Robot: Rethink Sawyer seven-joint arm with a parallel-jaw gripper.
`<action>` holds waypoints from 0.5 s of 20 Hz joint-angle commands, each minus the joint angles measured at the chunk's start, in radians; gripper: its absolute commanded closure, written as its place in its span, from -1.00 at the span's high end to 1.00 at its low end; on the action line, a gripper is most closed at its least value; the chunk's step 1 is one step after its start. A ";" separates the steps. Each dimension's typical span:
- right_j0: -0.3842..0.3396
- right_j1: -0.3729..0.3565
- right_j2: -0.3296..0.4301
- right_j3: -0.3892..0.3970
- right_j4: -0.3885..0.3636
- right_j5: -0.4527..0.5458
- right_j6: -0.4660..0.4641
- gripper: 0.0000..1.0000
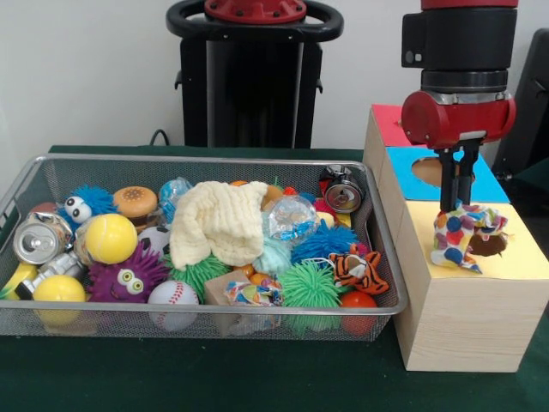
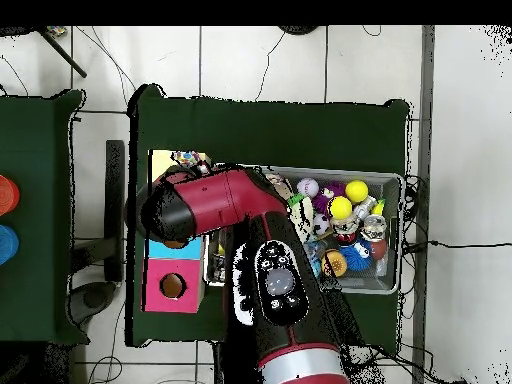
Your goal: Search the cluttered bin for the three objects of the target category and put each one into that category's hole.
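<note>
My gripper [image 1: 456, 204] hangs over the yellow top of the wooden box [image 1: 463, 318], right of the wire mesh bin [image 1: 206, 159]. Its fingers [image 1: 447, 184] stand close together, shut on the top of a polka-dotted cloth. The cloth rests on the yellow face at the left edge of the hole [image 1: 491, 247]. It also shows in the overhead view [image 2: 185, 158], where the arm [image 2: 215, 200] hides the gripper. A second polka-dotted cloth [image 1: 249, 292] lies at the bin's front middle. I see no third one.
The bin holds a cream waffle cloth [image 1: 219, 219], a clear crinkly ball [image 1: 290, 216], balls, furry toys and cans. The box also has a blue face with a hole [image 1: 426, 170] and a red face [image 1: 388, 120] behind it. The robot's pedestal [image 1: 250, 77] stands behind the bin.
</note>
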 commanded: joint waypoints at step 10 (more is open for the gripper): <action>0.011 0.053 -0.024 -0.012 0.043 0.139 0.093 -1.00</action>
